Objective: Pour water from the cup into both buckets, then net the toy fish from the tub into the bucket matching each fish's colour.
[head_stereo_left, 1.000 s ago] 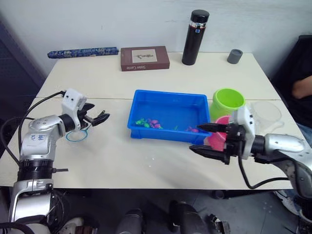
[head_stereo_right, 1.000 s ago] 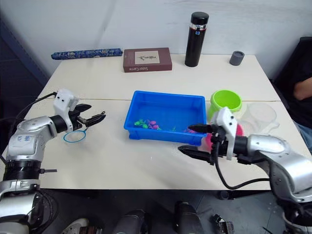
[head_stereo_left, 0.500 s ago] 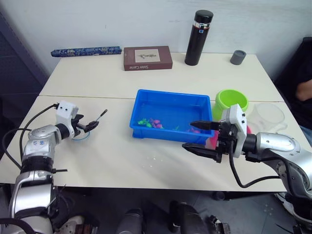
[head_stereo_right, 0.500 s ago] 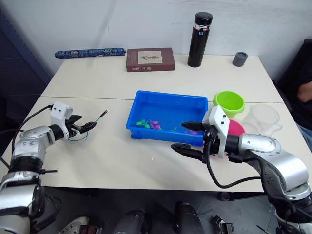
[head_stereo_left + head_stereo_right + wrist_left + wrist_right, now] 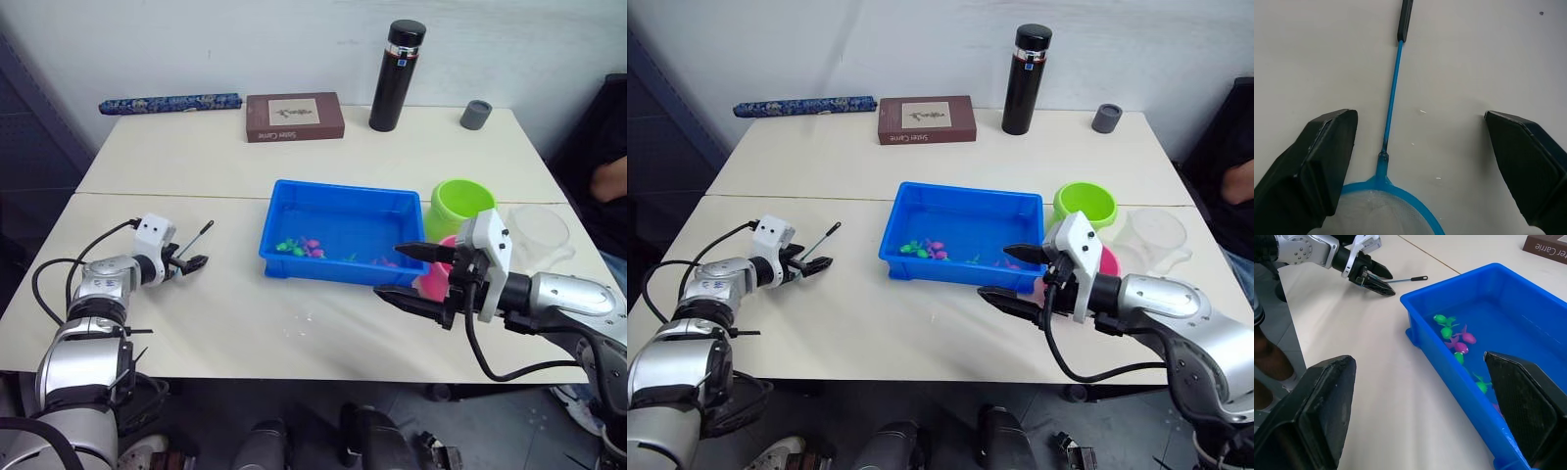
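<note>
Left arm reaches low and forward over the cream table (image 5: 245,323), forearm nearly level, with the left gripper (image 5: 186,264) just above the tabletop at about 9 o'clock from the tub (image 5: 343,233). In the left wrist view its fingers (image 5: 1312,161) are spread wide, released, one on each side of the net (image 5: 1388,196), not touching it. The net lies flat on the table: light blue hoop with white mesh under the wrist, thin blue shaft running forward to a dark grip end (image 5: 201,233) that points toward 1 o'clock, well short of the tub. Right arm is bent across the front of the table, forearm pointing inward, with the right gripper (image 5: 411,274) hovering at the near right corner of the tub, at about 5 o'clock from its centre. Its fingers (image 5: 1317,406) are parted wide and hold nothing; the upper one reaches over the tub's rim, the lower one sits in front of the tub wall. The tub holds shallow water and the toy fish (image 5: 1457,340), green and magenta, clustered toward its near side. The green bucket (image 5: 458,204) stands upright just beside the tub's right end at 3 o'clock; the pink bucket (image 5: 431,279) is just nearer than it, partly hidden behind the right gripper. The clear cup (image 5: 537,230) stands upright at 3 o'clock from the green bucket. At the far edge, around 12 o'clock: a black flask (image 5: 395,73), a brown book (image 5: 294,117), a small grey cap (image 5: 474,114), and a folded blue patterned umbrella (image 5: 168,102).
</note>
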### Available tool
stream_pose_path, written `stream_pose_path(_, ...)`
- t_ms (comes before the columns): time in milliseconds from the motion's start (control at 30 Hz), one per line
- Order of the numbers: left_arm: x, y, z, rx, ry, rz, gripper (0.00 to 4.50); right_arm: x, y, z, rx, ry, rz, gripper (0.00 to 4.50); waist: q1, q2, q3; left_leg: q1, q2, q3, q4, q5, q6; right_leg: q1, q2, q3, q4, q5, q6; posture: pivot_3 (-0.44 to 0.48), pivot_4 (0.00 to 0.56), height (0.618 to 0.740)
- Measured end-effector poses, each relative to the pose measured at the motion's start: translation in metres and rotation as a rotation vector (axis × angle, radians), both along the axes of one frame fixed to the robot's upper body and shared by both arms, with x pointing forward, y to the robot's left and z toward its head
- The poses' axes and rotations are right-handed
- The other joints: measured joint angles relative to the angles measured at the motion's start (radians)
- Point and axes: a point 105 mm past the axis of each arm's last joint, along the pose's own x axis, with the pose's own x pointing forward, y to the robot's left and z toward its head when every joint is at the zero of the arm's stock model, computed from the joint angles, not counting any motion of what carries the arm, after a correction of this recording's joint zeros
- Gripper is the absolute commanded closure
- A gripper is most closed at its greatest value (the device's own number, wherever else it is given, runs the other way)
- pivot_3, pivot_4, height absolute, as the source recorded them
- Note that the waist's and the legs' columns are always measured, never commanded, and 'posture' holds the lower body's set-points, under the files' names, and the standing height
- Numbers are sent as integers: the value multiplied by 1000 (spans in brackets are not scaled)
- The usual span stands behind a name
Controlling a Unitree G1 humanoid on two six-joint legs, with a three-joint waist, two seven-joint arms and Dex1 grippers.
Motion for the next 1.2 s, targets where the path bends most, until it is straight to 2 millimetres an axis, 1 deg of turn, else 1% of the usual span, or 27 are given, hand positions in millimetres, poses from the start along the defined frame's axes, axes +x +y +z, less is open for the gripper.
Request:
stream_pose_path(33, 0, 0, 0, -3, 2, 3, 1203, 1, -2, 1, 2, -4, -10, 0, 1, 0, 0, 0, 0, 0, 0, 0, 0, 0, 0, 0, 0, 0, 0, 0, 150, 740)
stream_pose_path(67, 0, 1, 0, -5, 3, 6, 1503, 1, -2, 1, 1, -3, -17, 0, 1, 0, 0, 0, 0, 0, 0, 0, 0, 0, 0, 0, 0, 0, 0, 0, 150, 740)
stream_pose_path(267, 0, 1, 0, -2, 7, 7, 4226, 2, -5, -1, 1, 13, -41, 0, 3, 0, 0, 0, -1, 0, 0, -1, 1, 0, -1, 0, -1, 0, 0, 0, 150, 740)
stream_pose_path(300, 0, 1, 0, -2, 8, 6, 4433, 2, -5, -1, 2, 13, -42, 0, 2, 0, 0, 0, -1, 0, 0, -1, 1, 0, -1, 0, -1, 0, 0, 0, 150, 740)
stream_pose_path(667, 1, 1, 0, 2, 5, 5, 4433, 2, -6, 0, -5, 4, -45, 0, 2, 0, 0, 0, -1, 0, 0, -1, 1, 0, -1, 0, 0, 0, 0, 0, 150, 740)
stream_pose_path(733, 0, 4, 2, 13, -3, 10, 4433, 3, -4, 0, -4, 0, -38, 0, 1, -1, 0, 0, 0, 0, 0, -1, 1, 0, 0, 0, 0, 0, 0, 0, 150, 740)
stream_pose_path(800, 0, 12, 9, 36, -27, 21, 4433, 4, -4, 2, -5, -11, -36, 0, 0, -2, 0, 0, 0, 0, 0, -1, 1, 0, 0, 0, 0, 0, 0, 0, 150, 740)
stream_pose_path(900, 1, 24, 34, 87, -106, 12, 4433, 6, -5, 1, -4, -14, -44, 0, -3, -3, 1, 0, 0, 0, 0, -1, 1, 0, 0, 0, -1, 0, 0, 0, 150, 740)
stream_pose_path(1000, 4, 23, 81, 180, -244, -78, 4433, 8, -1, -6, 6, 1, -26, 0, -3, -3, 1, -1, 0, 0, 0, -1, 1, 0, 0, 0, -1, 0, 0, 0, 150, 740)
stream_pose_path(1067, 3, 16, 108, 221, -321, -139, 4433, 10, -1, -8, 4, 2, -21, 0, -1, -3, 1, -1, 0, 0, 0, -1, 1, 0, -1, 1, -1, 0, 0, 0, 150, 740)
stream_pose_path(1100, 1, 11, 115, 229, -339, -169, 4433, 10, 0, -8, 5, 1, -14, 0, -1, -3, 1, 0, 0, 0, 0, -1, 1, 0, -1, 1, -1, 0, 0, 0, 150, 740)
stream_pose_path(1133, -1, 2, 120, 234, -350, -216, 4433, 12, 0, -9, 6, 3, -10, 0, 0, -3, 1, 0, 0, 0, 0, -1, 1, 0, -1, 1, -1, 0, 0, 0, 150, 740)
stream_pose_path(1200, -9, -30, 130, 240, -369, -363, 4433, 15, 1, -9, 7, 13, 3, 0, 1, -3, 1, -1, 0, -1, 1, -1, 2, 0, -1, 1, -2, 0, 0, 0, 150, 740)
